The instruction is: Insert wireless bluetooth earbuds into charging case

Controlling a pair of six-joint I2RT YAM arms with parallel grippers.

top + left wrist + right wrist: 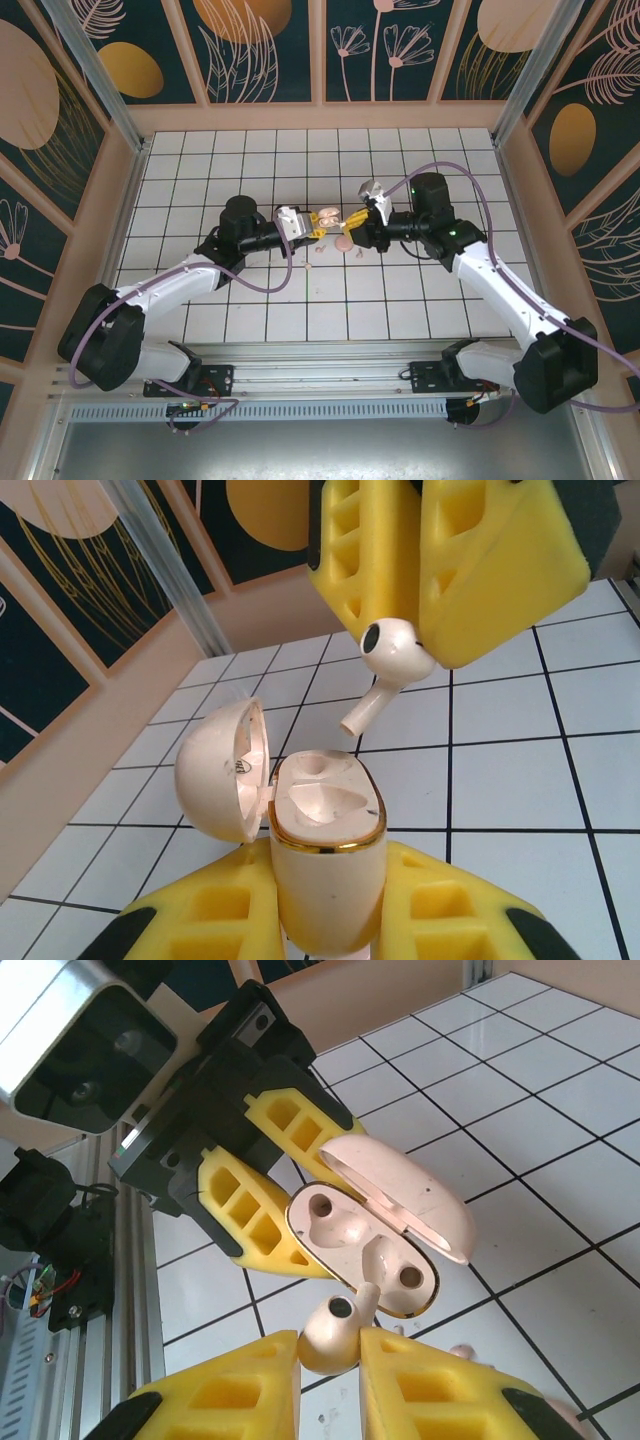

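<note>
Hovering just above open charging case (325,880): earbud (395,652) pinched in right gripper (330,1370).

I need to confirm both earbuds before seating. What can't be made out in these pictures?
Top external: charging case too small; sockets unreadable.
Left wrist: case base hidden between left gripper fingers.
Right wrist: earbud underside hidden by right gripper fingers; pale piece partly behind them, unidentifiable.
</note>
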